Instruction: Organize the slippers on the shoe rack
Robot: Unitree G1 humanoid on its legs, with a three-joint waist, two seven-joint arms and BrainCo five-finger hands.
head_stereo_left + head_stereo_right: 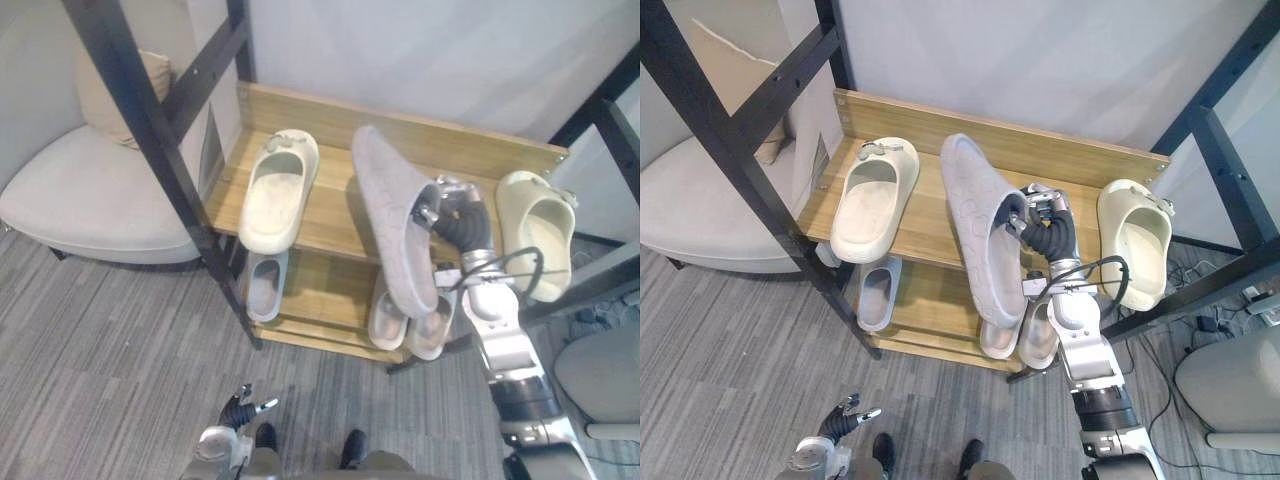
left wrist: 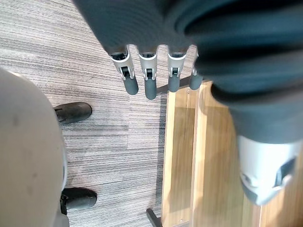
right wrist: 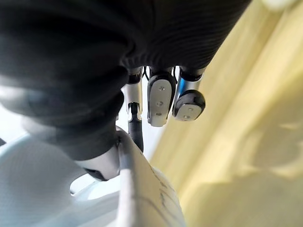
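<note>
A: Right hand (image 1: 1042,222)?
B: Clamped on the rim of the grey slipper (image 1: 978,225), which is tilted over the shoe rack (image 1: 930,232) top shelf. Cream slipper (image 1: 872,200) past the grey one, second cream slipper (image 1: 1135,240) on the hand's other side.
A: Left hand (image 2: 149,78)?
B: Low over the carpet (image 2: 104,142), fingers straight, holding nothing.

grey slipper (image 1: 985,235) tilted on edge above the wooden shoe rack (image 1: 1060,150).

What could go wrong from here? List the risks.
The right hand grips the grey slipper at its opening rim, tilted on edge over the top shelf; it may twist free and fall. The cream slipper on the right overhangs the shelf's front beside the arm; a nudge could knock it off.
</note>
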